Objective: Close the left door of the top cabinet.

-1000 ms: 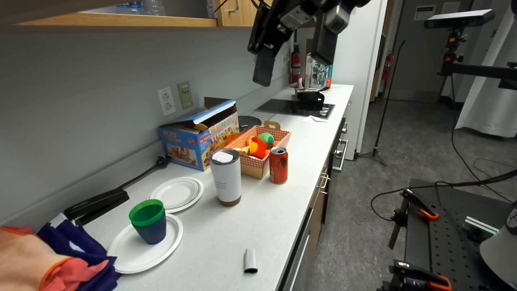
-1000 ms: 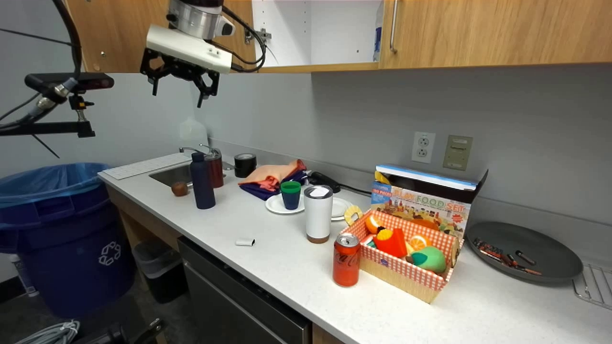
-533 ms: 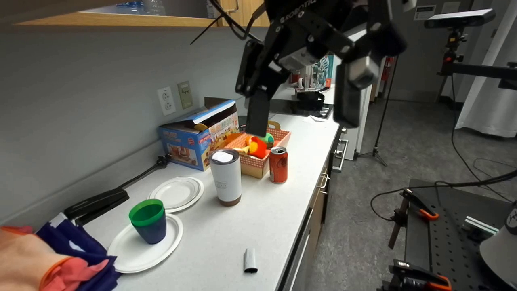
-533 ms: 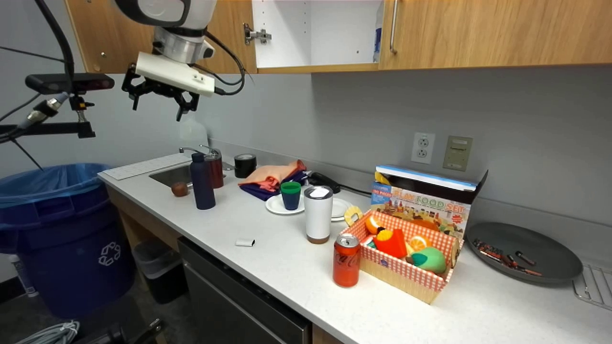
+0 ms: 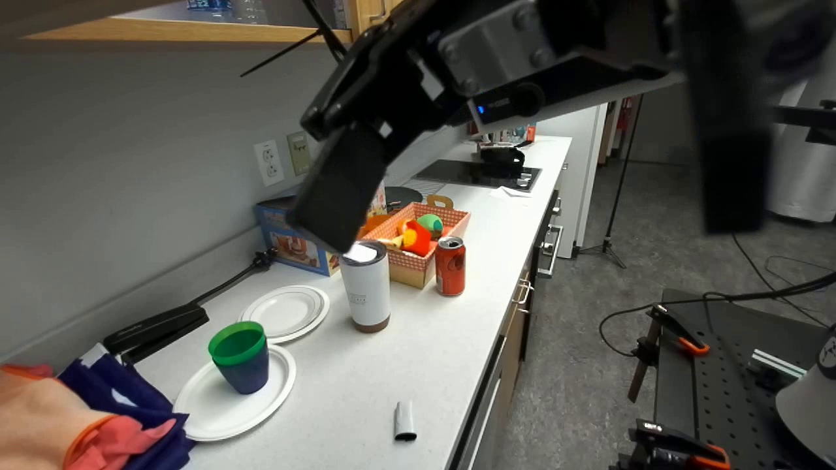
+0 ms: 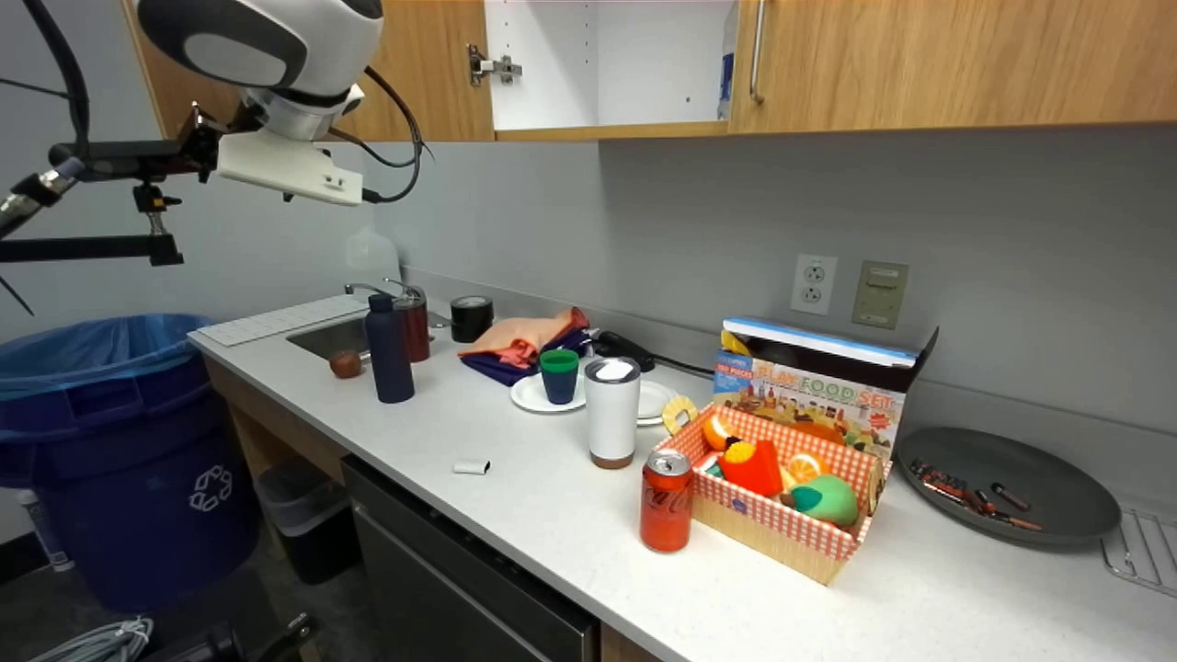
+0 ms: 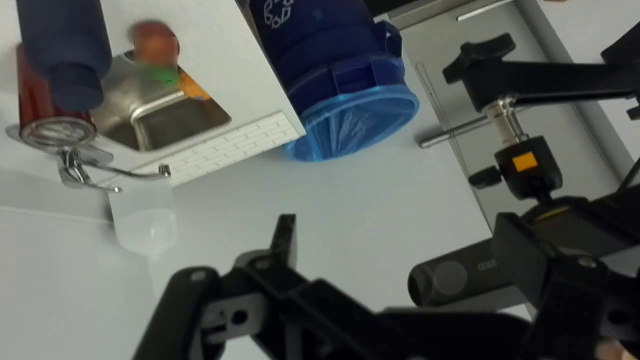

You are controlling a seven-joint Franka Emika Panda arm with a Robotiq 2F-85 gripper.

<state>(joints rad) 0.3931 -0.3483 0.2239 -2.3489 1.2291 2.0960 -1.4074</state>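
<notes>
The top cabinet point(image 6: 956, 64) is light tan wood. Its left door point(image 6: 437, 78) stands open, swung out to the left on its hinge, inside face showing. The white interior is exposed; the door to the right is shut. In an exterior view the cabinet's underside edge point(image 5: 196, 31) shows at the top, and a tan panel, apparently the open door point(image 5: 59, 18), fills the upper left corner. My gripper point(image 7: 397, 225) is open and empty in the wrist view. In an exterior view it looms large with fingers apart point(image 5: 532, 189). Elsewhere the arm covers part of the door and the fingers are mostly hidden.
A black stereo camera point(image 7: 455, 280) on a stand arm shows behind my fingers in the wrist view. Below are the white counter point(image 6: 542, 515), white tumbler point(image 6: 613, 414), red can point(image 6: 666, 501), food basket point(image 6: 763, 524), dark bottle point(image 6: 388, 349) and blue bin point(image 6: 138, 487).
The gripper has moved left in an exterior view, and toward the camera in both fingers' view. The hand has tilted, its fingers turning out of sight. The door has not moved.
</notes>
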